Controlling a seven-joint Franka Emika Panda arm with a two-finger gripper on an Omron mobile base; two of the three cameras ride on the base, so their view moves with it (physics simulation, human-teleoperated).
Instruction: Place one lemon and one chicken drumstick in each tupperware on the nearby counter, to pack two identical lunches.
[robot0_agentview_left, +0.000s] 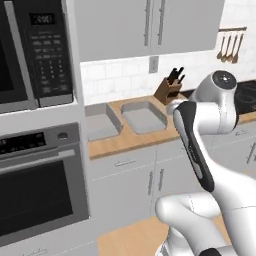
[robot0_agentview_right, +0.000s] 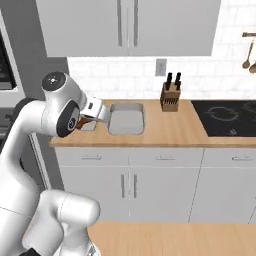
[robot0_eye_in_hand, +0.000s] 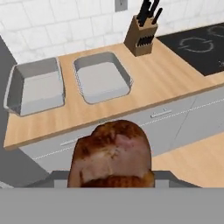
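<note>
**First drumstick in hand, both boxes bare**

My claw (robot0_eye_in_hand: 111, 181) is clamped on a browned chicken drumstick (robot0_eye_in_hand: 111, 155), which bulks up right in front of my hand camera; the fingertips themselves are hidden behind the meat. From the right base view the drumstick (robot0_agentview_right: 86, 120) hangs in front of the counter edge, near the left tupperware. Both grey tupperware sit side by side on the wooden counter (robot0_eye_in_hand: 166, 83): the left one (robot0_eye_in_hand: 37, 87) and the right one (robot0_eye_in_hand: 101, 78), just beside each other, with the knife block (robot0_eye_in_hand: 141, 33) farther right. Neither holds anything yet. So I judge nothing is packed: this drumstick, a second one and two lemons all remain, and I see no lemon from here
</note>
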